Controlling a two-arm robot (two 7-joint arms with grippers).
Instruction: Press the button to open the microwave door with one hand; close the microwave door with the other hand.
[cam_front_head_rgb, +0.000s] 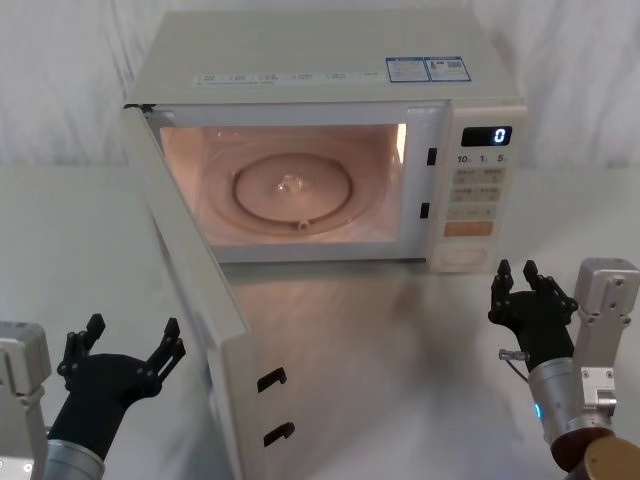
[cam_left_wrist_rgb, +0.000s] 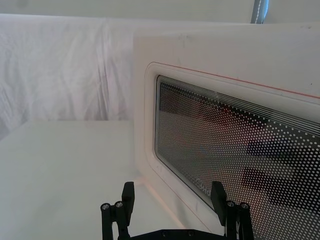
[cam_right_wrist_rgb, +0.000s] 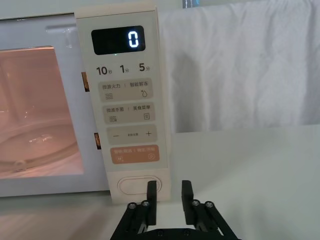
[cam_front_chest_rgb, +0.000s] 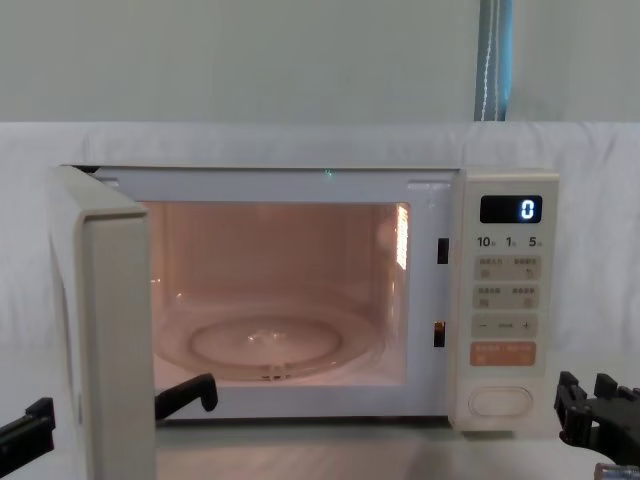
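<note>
One microwave door (cam_front_head_rgb: 195, 300) swung open, free edge toward robot.

A smooth, pale white tabletop (cam_front_head_rgb: 420, 330) fills the lower frame of the head view; a creased white cloth backdrop (cam_front_chest_rgb: 250, 145) runs across the middle of the chest view; above it, a plain grey-green wall (cam_front_chest_rgb: 240, 60); upper right, a blue-white vertical strip (cam_front_chest_rgb: 495, 60).

a staged robot test setup, not a home kitchen

the microwave (cam_front_chest_rgb: 300, 300) stood alone on a bare white tabletop (cam_front_head_rgb: 400, 340), with wrinkled white cloth (cam_right_wrist_rgb: 240, 65) draped behind and beside it as a backdrop. above the cloth ran a plain pale wall (cam_front_chest_rgb: 250, 60) with a blue-grey vertical strip (cam_front_chest_rgb: 493, 60). the lit oven cavity was the one warm note.
</note>
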